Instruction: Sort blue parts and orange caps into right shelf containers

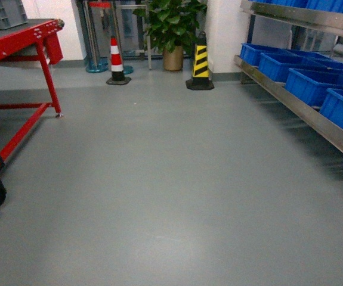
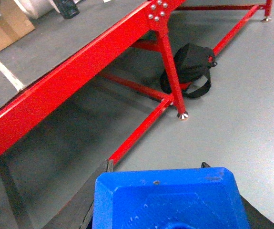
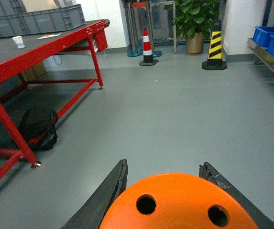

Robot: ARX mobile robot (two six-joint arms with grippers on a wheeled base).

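Left gripper (image 2: 156,164) pinching a blue part (image 2: 170,200), right gripper (image 3: 163,167) clamping an orange cap (image 3: 179,202), blue shelf crates (image 1: 314,83) at right

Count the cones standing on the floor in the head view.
2: a red-and-white cone left of the plant, a black-and-yellow cone right of it. Others may be out of frame.

Four blue crates (image 1: 305,80) sit on the lower shelf in the head view — more above, cropped. One orange cap (image 3: 182,205), one blue part (image 2: 170,200), one red table (image 1: 16,44). Two cones (image 1: 117,62) — one red-and-white, one yellow-and-black — plus one potted plant (image 1: 172,30) and one black bag (image 3: 37,128).
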